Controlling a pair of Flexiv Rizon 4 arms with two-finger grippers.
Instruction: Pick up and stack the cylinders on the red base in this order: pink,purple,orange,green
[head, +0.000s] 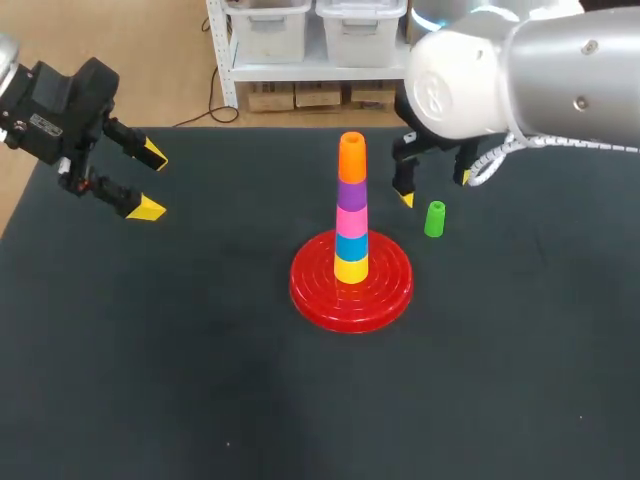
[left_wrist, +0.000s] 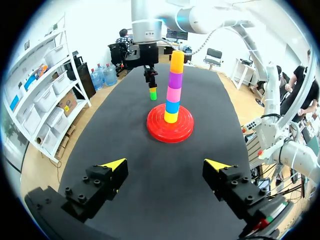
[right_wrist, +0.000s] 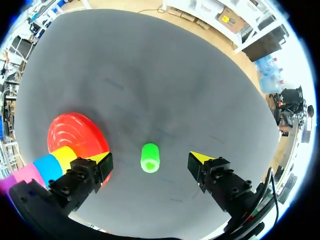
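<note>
The green cylinder (right_wrist: 150, 157) stands upright on the desk (head: 200, 350), apart from the red base (head: 310, 285) on its right, toward the far edge. The right gripper (head: 435, 188) hangs over it, fingers spread to either side and touching nothing (the arm's bulky casing hides most of it from above). On the base, at the desk's middle, the stack reads yellow, blue, pink (head: 351, 218), purple (head: 351, 192), orange (head: 351, 157). The right wrist view cuts it off at purple. The left gripper (left_wrist: 166, 165) is splayed wide near the far left corner.
</note>
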